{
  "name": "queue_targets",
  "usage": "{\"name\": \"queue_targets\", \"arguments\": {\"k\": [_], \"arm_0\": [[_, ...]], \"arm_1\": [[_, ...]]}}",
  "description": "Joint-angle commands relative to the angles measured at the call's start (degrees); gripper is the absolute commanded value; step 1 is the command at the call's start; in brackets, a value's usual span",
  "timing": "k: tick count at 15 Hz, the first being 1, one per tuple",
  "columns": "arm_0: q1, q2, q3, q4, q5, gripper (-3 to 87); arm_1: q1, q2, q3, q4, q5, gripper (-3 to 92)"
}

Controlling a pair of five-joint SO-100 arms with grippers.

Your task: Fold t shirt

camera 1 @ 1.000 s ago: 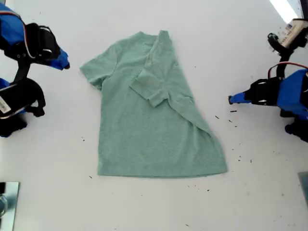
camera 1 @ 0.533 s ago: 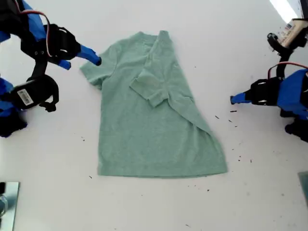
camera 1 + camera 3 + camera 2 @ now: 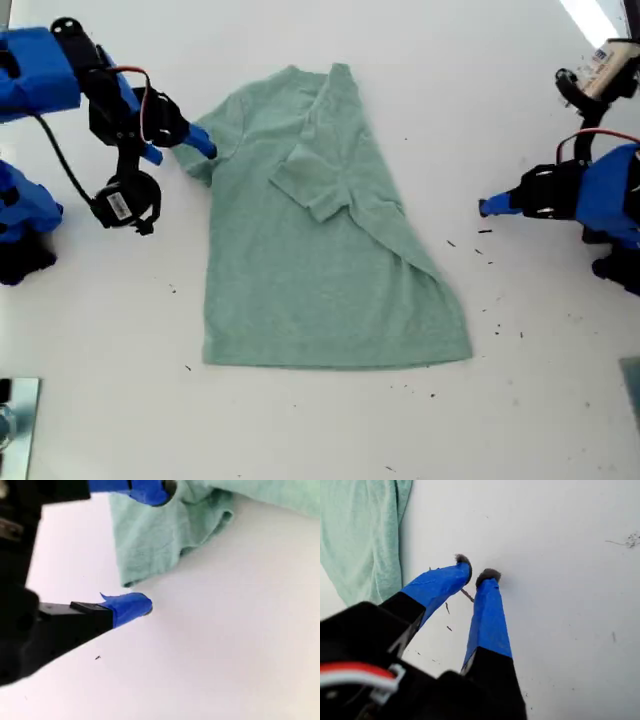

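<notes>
The pale green t shirt (image 3: pixel 320 250) lies flat on the white table (image 3: pixel 320 430), collar toward the far edge. One sleeve and side are folded over its middle. My second gripper (image 3: pixel 200 145) is open at the spread-out sleeve on the exterior view's left. In the second wrist view that gripper (image 3: pixel 150 547) has one finger above the sleeve (image 3: pixel 160 540) and the other finger (image 3: pixel 131 606) on the table beside the cloth. My first gripper (image 3: pixel 475 572) (image 3: pixel 490 207) is shut on nothing over bare table, off the shirt's edge (image 3: pixel 365 535) on the exterior view's right.
Dark specks (image 3: pixel 490 255) dot the table near my first gripper. A shiny metal object (image 3: pixel 15 420) sits at the exterior view's bottom left corner. Arm bases stand at both side edges of the exterior view.
The second arm has swung in from the exterior view's left edge and lowered its open gripper onto the shirt's sleeve. The first arm and the shirt have not moved.
</notes>
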Motion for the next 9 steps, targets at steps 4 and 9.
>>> {"name": "queue_targets", "arguments": {"k": [4, 9], "arm_0": [[1.9, 0.4, -2.3, -3.3, 0.7, -0.2], [2.6, 12.8, -16.3, 2.6, 2.7, -0.2]], "arm_1": [[-1.4, 0.7, 3.0, -1.7, 0.4, 5.6], [-1.9, 0.7, 3.0, -1.7, 1.1, 5.3]]}}
